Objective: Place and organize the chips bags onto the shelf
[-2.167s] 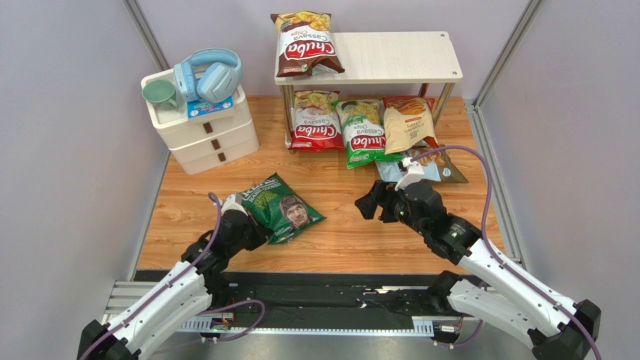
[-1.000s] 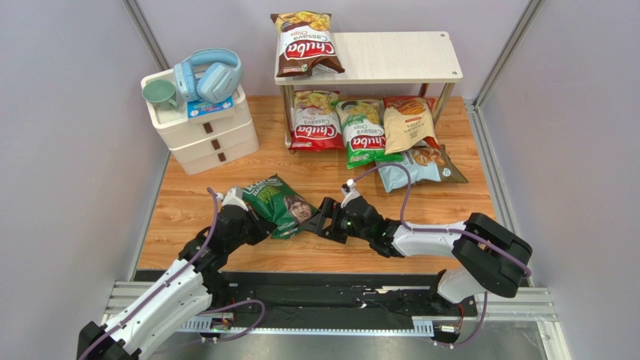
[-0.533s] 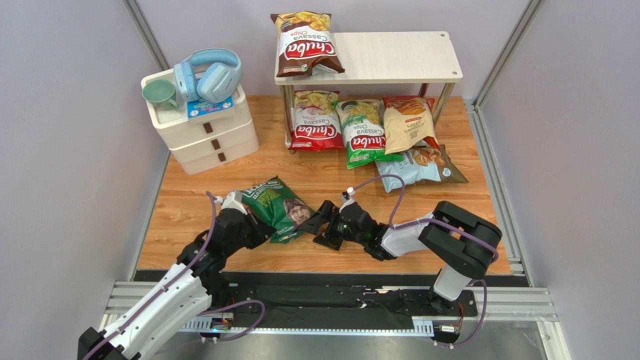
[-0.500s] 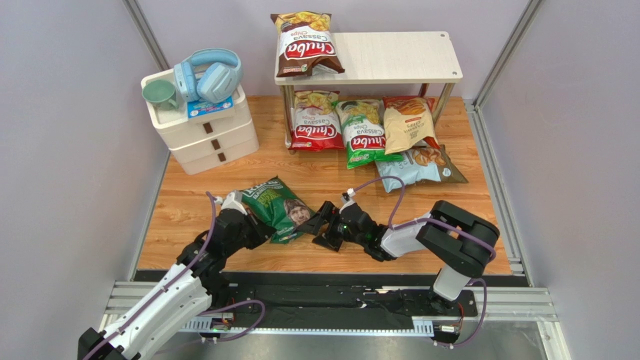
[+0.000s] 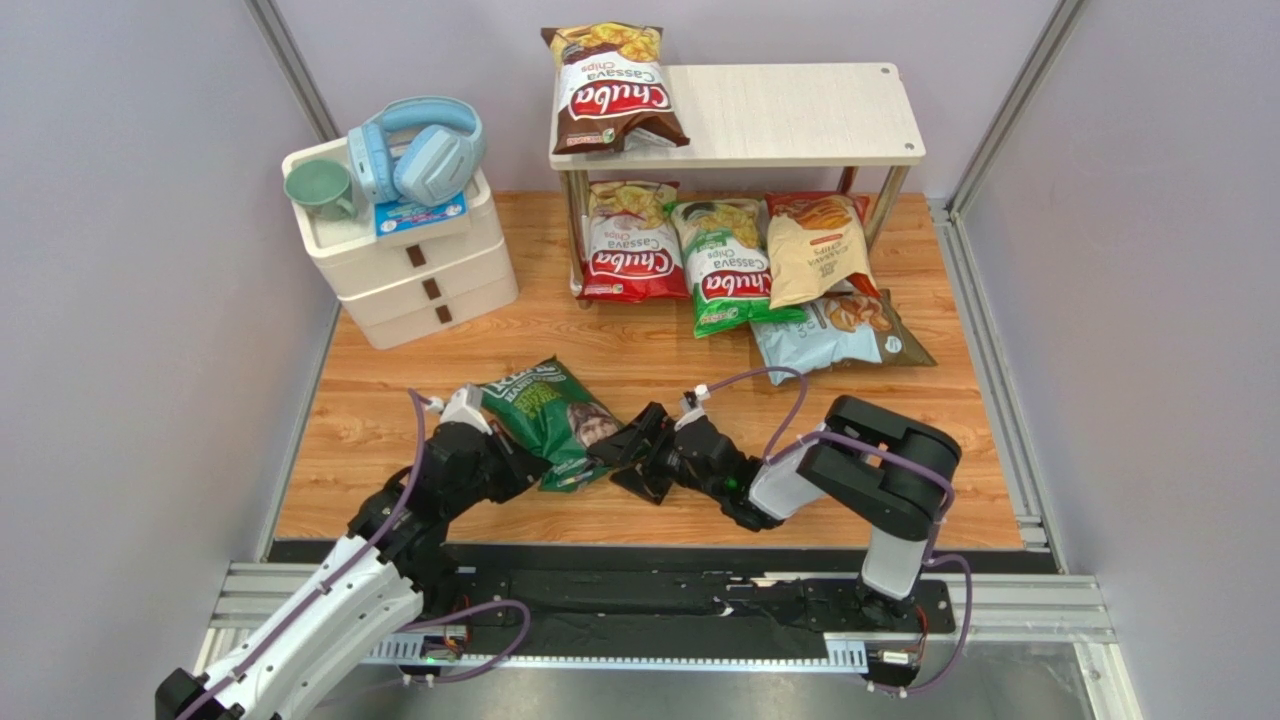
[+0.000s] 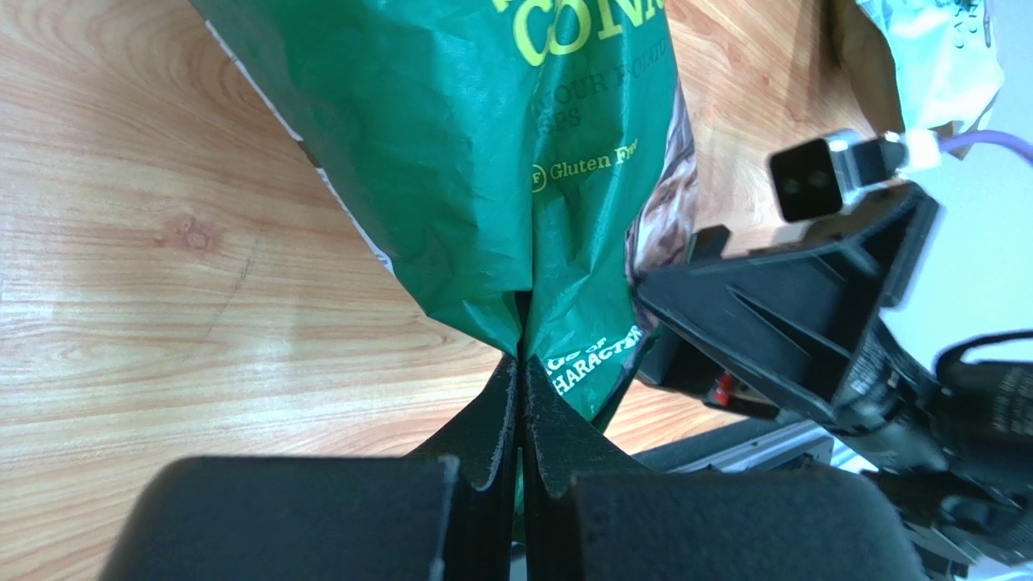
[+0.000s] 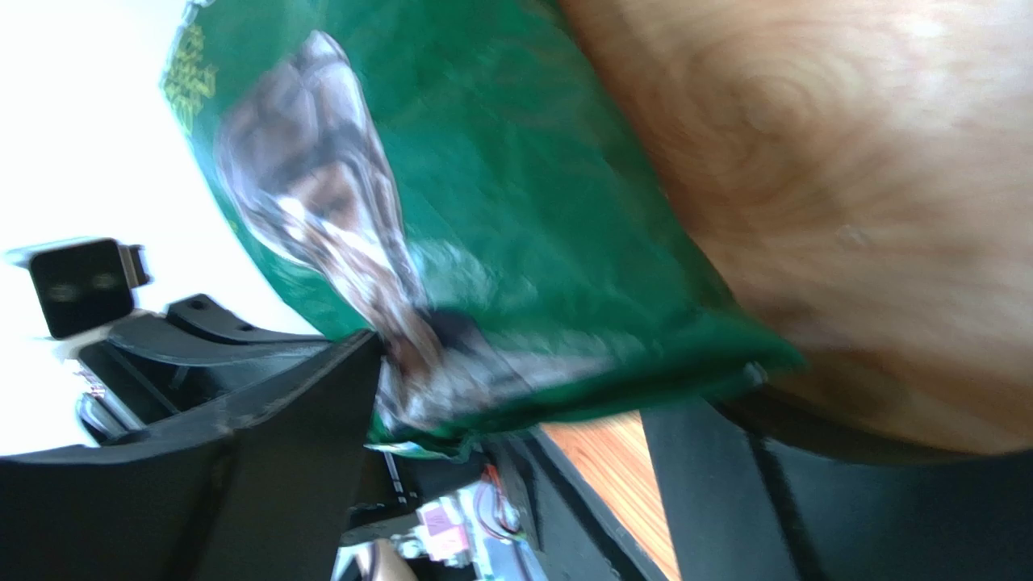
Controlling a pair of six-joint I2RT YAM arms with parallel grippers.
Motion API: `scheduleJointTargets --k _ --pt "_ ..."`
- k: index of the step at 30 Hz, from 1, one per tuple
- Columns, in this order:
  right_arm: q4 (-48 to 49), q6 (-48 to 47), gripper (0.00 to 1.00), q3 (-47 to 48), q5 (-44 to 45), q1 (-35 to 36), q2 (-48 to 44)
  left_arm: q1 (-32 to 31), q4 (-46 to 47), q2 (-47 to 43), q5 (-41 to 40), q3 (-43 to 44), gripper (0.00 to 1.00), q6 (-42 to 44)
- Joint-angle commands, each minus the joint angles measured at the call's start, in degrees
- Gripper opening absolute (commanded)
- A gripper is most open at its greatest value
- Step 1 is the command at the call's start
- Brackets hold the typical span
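Observation:
The dark green chips bag with a man's face [image 5: 553, 413] lies on the wooden table, near its front. My left gripper [image 5: 508, 458] is shut on the bag's near-left edge; in the left wrist view the jaws [image 6: 521, 363] pinch the green foil [image 6: 485, 145]. My right gripper [image 5: 634, 447] is open, its fingers either side of the bag's right edge [image 7: 485, 218]. The shelf [image 5: 812, 113] stands at the back with the brown bag [image 5: 609, 90] on its top board. The red [image 5: 631, 248], green [image 5: 726, 270] and cream-orange [image 5: 816, 248] bags sit at its lower tier. The light blue bag [image 5: 834, 330] lies in front.
A white three-drawer unit [image 5: 413, 263] stands at the back left with blue headphones [image 5: 421, 150] and a green cup [image 5: 320, 188] on top. Grey walls close in both sides. The right arm's cable loops over the table near the light blue bag.
My right arm swung left from near the light blue bag to the dark green bag's right edge. My left gripper kept its hold, and the bag shifted slightly.

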Motion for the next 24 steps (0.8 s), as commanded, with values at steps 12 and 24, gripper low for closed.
scheduleJointTargets --k 12,24 --pt "8.6 4.3 0.37 2.5 4.3 0.8 6.9 -1.2 -0.5 -1.3 2.2 -0.8 0.00 0.1" --pt "-20.0 -14.6 0.00 5.2 1.5 0.7 -12.1 -1.6 -19.5 -6.8 -8.4 11.0 0.42 3.2"
